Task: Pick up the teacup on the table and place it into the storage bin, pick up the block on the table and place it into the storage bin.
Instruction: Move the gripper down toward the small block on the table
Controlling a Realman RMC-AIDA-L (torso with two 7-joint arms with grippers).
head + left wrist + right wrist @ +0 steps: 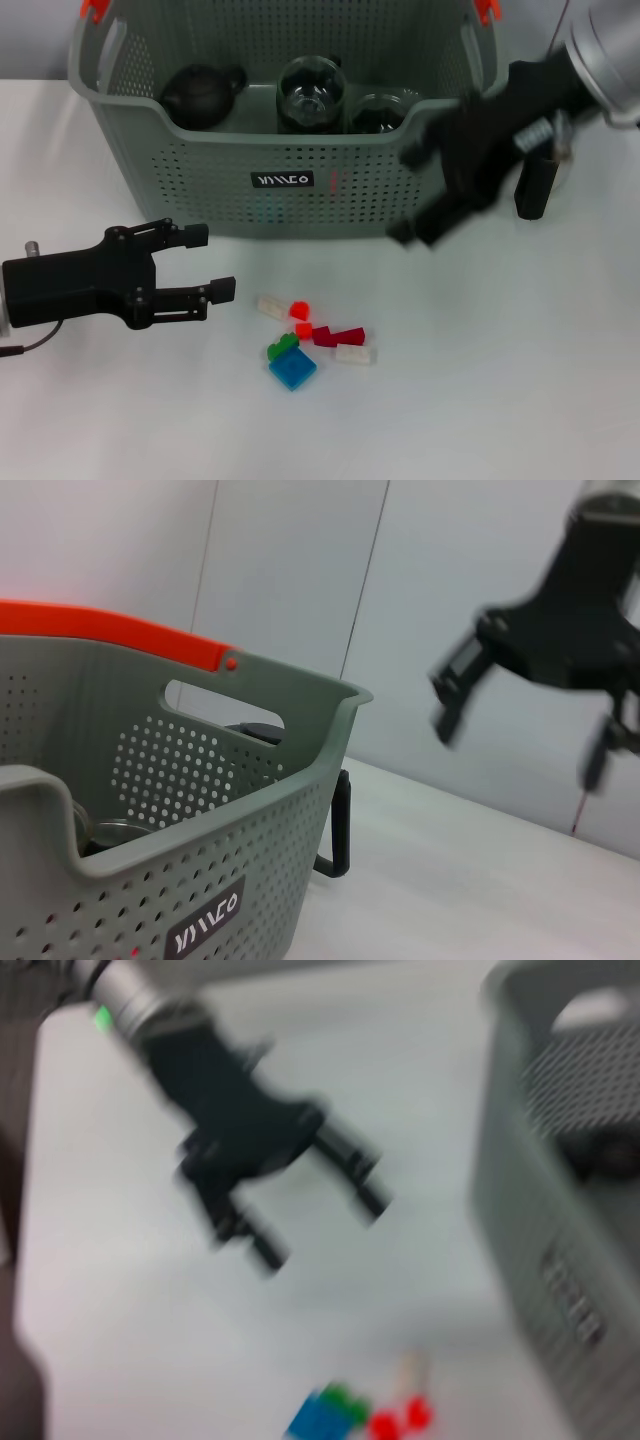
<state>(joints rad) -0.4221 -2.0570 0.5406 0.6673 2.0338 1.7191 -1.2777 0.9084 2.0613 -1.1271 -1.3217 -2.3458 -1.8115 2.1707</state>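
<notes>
**Bin loaded at the back edge, blocks loose out front**

I see the storage bin (290, 185) standing at the bench's (520, 400) far edge, near its middle. It holds a dark round teapot (200, 95) at the left end, a clear glass vessel (312, 92) in the middle and another clear glass piece (380, 112) beside that. I cannot tell which of these, if any, is the teacup.

My right gripper (415, 195) hangs by the bin's right front corner, above the bench, fingers spread wide with nothing between them. My left gripper (210, 262) sits low toward the bench's left edge, pointing at the blocks, jaws apart and empty.

The blocks (312, 342) lie in a loose cluster on the bench in front of the bin, toward the near edge: blue, green, red, dark red and two pale ones, several touching.
</notes>
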